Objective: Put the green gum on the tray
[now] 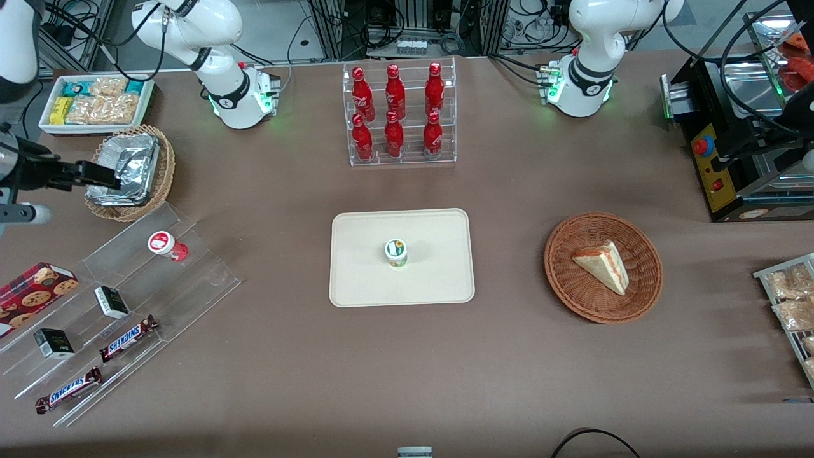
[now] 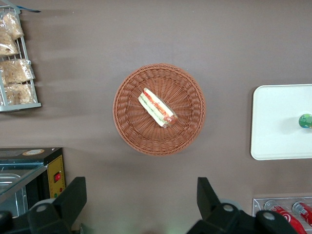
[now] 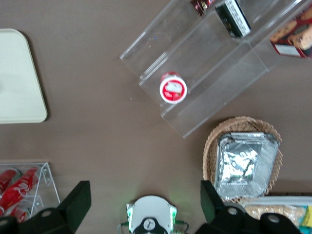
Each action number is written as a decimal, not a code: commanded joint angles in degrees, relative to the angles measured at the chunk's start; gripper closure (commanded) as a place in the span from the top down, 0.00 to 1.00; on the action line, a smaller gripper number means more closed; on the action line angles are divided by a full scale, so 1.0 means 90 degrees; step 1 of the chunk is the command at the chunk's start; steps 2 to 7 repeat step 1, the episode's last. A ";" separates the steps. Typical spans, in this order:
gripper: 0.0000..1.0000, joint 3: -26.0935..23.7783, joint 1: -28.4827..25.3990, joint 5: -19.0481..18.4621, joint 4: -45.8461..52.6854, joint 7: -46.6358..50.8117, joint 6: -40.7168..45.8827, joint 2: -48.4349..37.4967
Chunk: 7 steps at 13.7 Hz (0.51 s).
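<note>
Gripper (image 3: 144,204) first: its two fingers stand wide apart with nothing between them, and it hangs high over the working arm's end of the counter (image 1: 407,369), beside the foil-lined wicker basket (image 1: 130,173). That is well away from the tray (image 1: 356,280).

Nearest the front camera on that side is the clear stepped display (image 1: 121,305), carrying Snickers bars (image 1: 68,389), small dark boxes (image 1: 53,342) and, on its upper step, the red gum (image 1: 166,244). That one is the lookalike and stays put.

Farther in, at mid-counter, the green gum (image 1: 396,253) stands upright on the tray, near its middle and clear of the rim. The placing looks done.

What remains, by the look of it, is simply a clean parking: the gripper should keep its height and its distance, because any low sweep toward the tray could tip a small upright bottle. A sideways drift could also clip the display or the basket beside it.

Farthest off, the rack of red bottles (image 1: 399,114) is no concern.
</note>
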<state>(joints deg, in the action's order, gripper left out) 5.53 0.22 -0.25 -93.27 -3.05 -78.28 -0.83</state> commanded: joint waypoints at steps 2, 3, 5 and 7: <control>1.00 -0.0067 0.0093 -0.0138 -0.0086 0.0250 0.0240 -0.0220; 1.00 -0.0067 0.0093 -0.0138 -0.0086 0.0250 0.0240 -0.0220; 1.00 -0.0067 0.0093 -0.0138 -0.0086 0.0250 0.0240 -0.0220; 1.00 -0.0067 0.0093 -0.0138 -0.0086 0.0250 0.0240 -0.0220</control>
